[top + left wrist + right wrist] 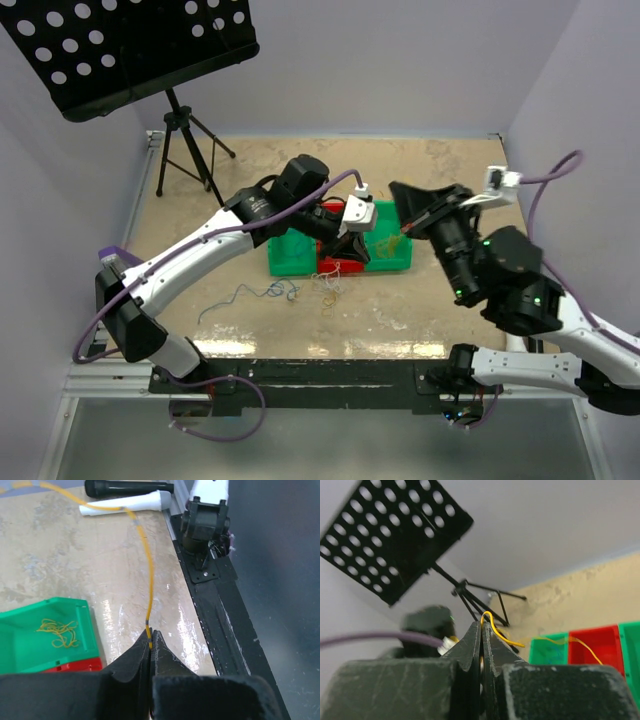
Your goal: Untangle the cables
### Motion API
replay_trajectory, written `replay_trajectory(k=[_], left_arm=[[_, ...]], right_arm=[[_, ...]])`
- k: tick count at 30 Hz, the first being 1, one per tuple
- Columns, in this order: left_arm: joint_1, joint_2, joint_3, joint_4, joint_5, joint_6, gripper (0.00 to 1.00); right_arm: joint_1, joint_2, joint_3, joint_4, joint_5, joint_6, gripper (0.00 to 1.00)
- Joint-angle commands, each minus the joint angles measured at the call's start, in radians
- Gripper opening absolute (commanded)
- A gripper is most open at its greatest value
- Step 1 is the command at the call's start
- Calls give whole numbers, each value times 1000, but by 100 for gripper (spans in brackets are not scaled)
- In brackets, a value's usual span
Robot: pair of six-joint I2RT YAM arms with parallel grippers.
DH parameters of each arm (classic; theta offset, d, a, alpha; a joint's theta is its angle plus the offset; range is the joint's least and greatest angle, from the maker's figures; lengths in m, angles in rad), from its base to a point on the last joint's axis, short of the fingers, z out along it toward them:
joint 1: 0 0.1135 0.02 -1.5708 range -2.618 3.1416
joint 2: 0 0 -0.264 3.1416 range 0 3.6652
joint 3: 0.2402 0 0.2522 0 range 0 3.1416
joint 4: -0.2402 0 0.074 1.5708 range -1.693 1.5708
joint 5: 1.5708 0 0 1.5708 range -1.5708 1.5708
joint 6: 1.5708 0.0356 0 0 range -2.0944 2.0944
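Observation:
A thin yellow cable (148, 575) is held between both grippers. My left gripper (150, 639) is shut on one end of it, above the table beside the green bin (30, 652). My right gripper (482, 623) is shut on the other end (496, 630), which loops out of the fingertips and trails off over the bins. In the top view the left gripper (351, 247) hangs over the bins and the right gripper (400, 196) is raised just to their right. A blue cable (250, 293) and a pale tangled cable (330, 288) lie on the table in front of the bins.
A green bin (392, 262) and a red bin (327, 266) sit mid-table; the green one holds a small yellow coil (57, 632). A black music stand (130, 45) on a tripod (190, 150) stands at the back left. The right arm's base (205, 520) sits on the near rail.

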Motion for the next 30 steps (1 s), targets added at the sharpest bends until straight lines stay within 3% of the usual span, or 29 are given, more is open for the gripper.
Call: replay_trajectory(k=[1,7,11,14,16,20,25,30], left_arm=[[46,-25,23,95,-74,-118,0],[118,-54,-9,170,-177,-184,0],[126,-54,9,216,-228,-195,0],[126,-31,37,223,-223,-196,0],[125,-5,52,226,-225,-208,0],[126,24,76,221,-194,-247,0],[126,-23,54,281,-200,-281,0],[126,-45,74,250,-187,-285,0]], right_arm=[[3,-19,-121,-69,-45,190,0],[3,-57,-230,-96,-90,262,1],[3,-26,-187,-168,-44,268,16],[3,-16,-169,-173,-25,244,44],[3,-9,-169,-187,-31,239,70],[3,-26,-239,-186,-74,245,87],[3,-83,-388,-95,-258,175,87],[3,-108,-499,-34,-295,179,83]])
